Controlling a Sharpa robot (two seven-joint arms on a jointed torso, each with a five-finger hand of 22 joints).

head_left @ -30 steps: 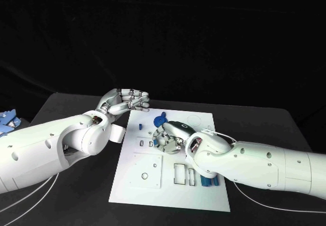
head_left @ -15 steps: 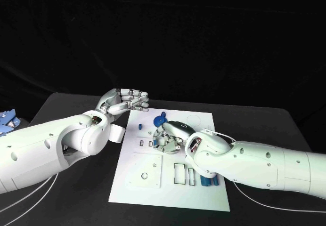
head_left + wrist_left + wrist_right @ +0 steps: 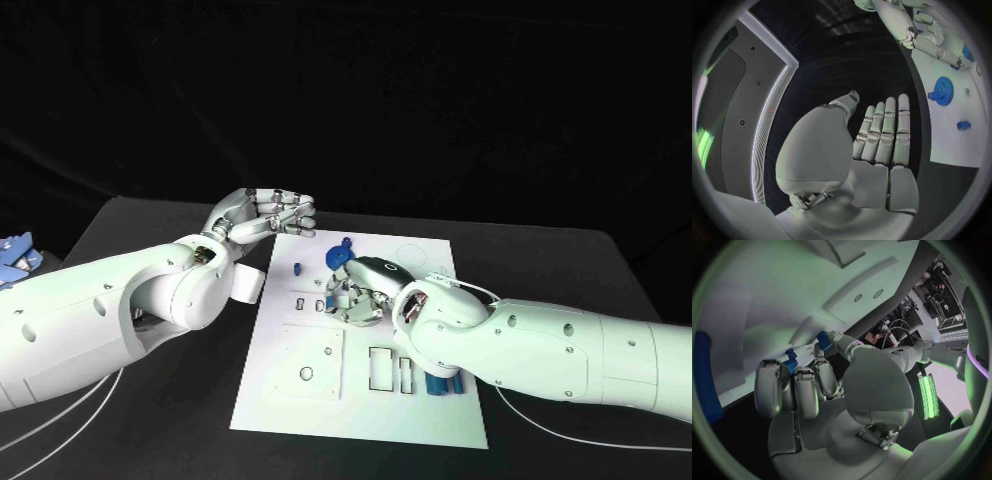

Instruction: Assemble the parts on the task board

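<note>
Right hand: the right hand (image 3: 364,290) is sitting low over the middle of the task board (image 3: 325,395), fingers curling down around a small blue part (image 3: 791,361); whether they are actually pinching it I cannot tell
Left hand: the left hand (image 3: 267,213) is hovering just off the board's far left corner, fingers straight and side by side, carrying nothing
Board: the white plate is lying in the middle of the black table (image 3: 144,225), long edge running away from the robot
Around: a blue gear (image 3: 339,253) is resting on the board's far part, just beyond the right hand, with a small blue peg (image 3: 297,267) beside it; dark blue blocks (image 3: 441,384) are lying by the board's right edge, partly under the right forearm
In the way: the right hand is covering the board's centre
Look: the parts are showing small and blue against the white, cut-out slots marking the near half
</note>
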